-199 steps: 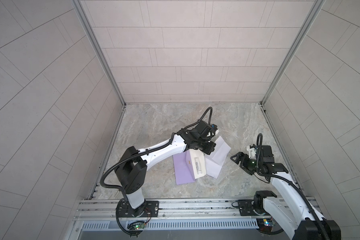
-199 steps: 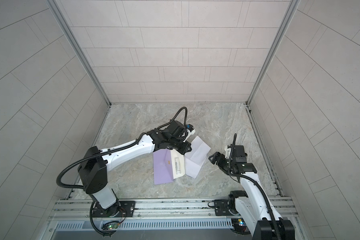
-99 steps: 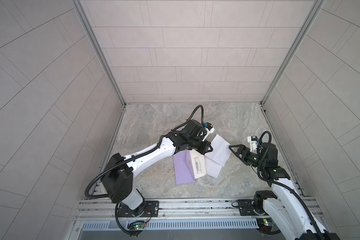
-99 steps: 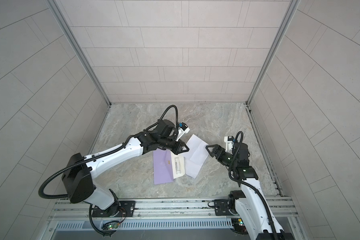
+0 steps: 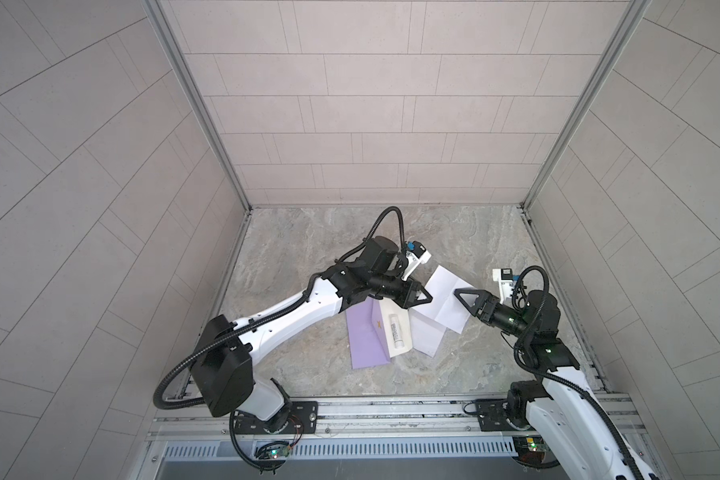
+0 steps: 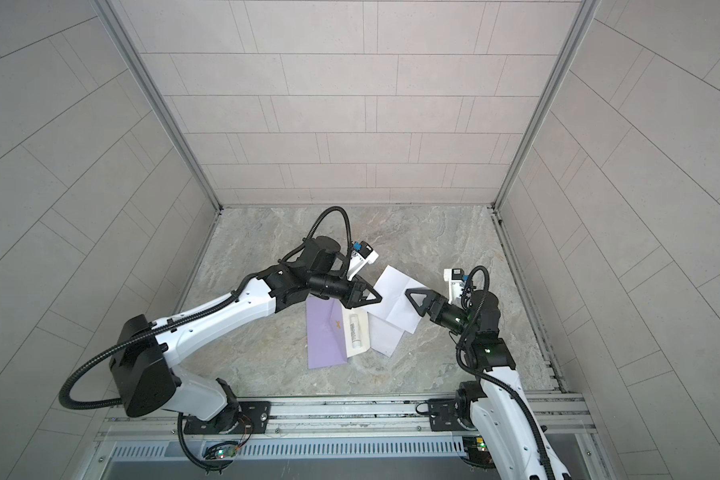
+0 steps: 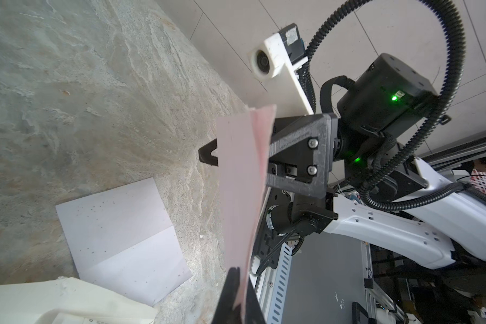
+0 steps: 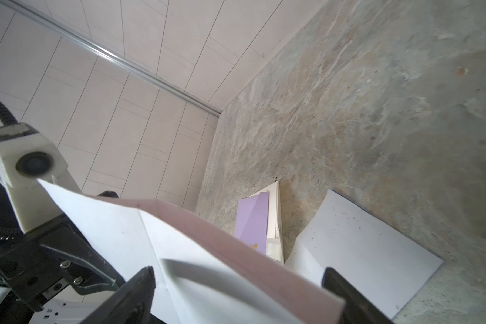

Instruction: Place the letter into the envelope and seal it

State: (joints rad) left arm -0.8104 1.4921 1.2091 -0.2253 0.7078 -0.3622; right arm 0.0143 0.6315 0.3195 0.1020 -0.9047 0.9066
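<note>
L gripper pinching the letter, held up just beside the envelope — R gripper has swung in from well off the envelope, jaws now spread round the letter's free edge. Prob a regrasp, nothing inserted yet.

Two white sheets, a raised sheet and a flat sheet, lie near the one purple envelope, with one glue stick on one white tray beside that envelope, plus two hands, a left hand and a right hand.
</note>
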